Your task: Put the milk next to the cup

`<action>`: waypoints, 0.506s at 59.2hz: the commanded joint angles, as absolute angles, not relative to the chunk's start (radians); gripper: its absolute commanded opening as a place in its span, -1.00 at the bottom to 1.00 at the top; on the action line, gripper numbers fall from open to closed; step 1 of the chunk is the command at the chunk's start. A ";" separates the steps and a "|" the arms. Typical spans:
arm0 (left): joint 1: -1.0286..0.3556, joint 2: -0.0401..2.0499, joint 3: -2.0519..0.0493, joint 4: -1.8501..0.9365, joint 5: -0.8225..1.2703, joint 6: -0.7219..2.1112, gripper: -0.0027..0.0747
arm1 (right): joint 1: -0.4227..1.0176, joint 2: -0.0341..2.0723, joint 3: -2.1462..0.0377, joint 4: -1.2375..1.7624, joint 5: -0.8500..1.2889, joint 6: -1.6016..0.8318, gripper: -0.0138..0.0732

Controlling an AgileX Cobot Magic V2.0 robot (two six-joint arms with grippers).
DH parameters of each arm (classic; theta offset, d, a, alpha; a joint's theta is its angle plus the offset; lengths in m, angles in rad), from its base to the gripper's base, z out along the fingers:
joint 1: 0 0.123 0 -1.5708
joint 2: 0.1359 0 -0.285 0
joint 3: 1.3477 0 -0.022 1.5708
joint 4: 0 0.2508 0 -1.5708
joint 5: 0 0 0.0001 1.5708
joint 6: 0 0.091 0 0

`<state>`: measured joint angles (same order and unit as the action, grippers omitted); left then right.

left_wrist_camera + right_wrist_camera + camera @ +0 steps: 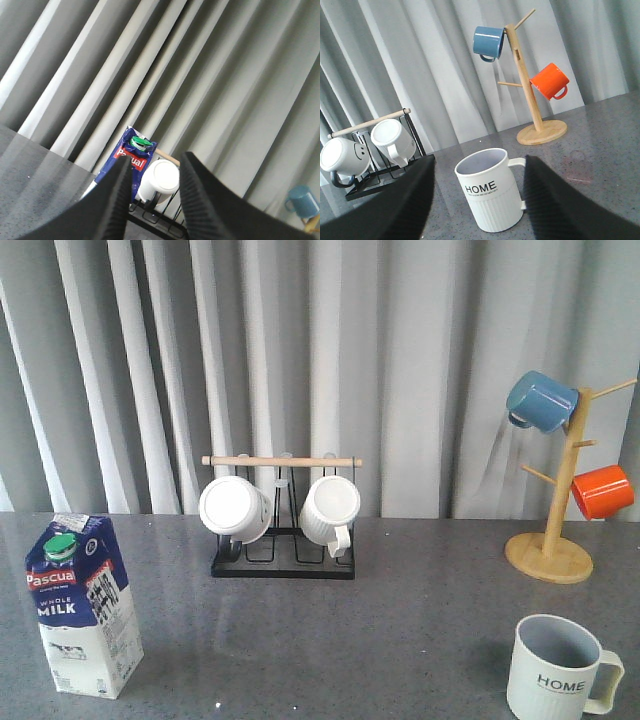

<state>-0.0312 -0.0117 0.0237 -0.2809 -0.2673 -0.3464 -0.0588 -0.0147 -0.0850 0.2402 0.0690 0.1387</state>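
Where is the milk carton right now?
In the front view the milk stands upright at the table's near left, left of the black mug rack, far from the HOME cup at near right.

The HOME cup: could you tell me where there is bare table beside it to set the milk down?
The widest free patch lies left of the cup, running across the grey table to the milk and bordered behind by the black mug rack. Behind the cup, the wooden mug tree crowds things.
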 commanded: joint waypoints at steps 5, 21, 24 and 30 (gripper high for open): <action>-0.031 -0.024 -0.004 -0.440 -0.423 -0.389 0.08 | -0.063 -0.023 -0.122 0.265 -0.064 0.163 0.61; -0.034 0.000 -0.255 -0.083 -0.122 -0.377 0.10 | -0.063 0.187 -0.430 0.156 0.175 0.052 0.58; -0.034 0.024 -0.319 0.000 -0.036 -0.377 0.10 | -0.063 0.284 -0.518 0.114 0.232 0.055 0.56; -0.034 0.073 -0.408 0.075 0.068 -0.377 0.10 | -0.063 0.459 -0.676 0.025 0.354 0.057 0.48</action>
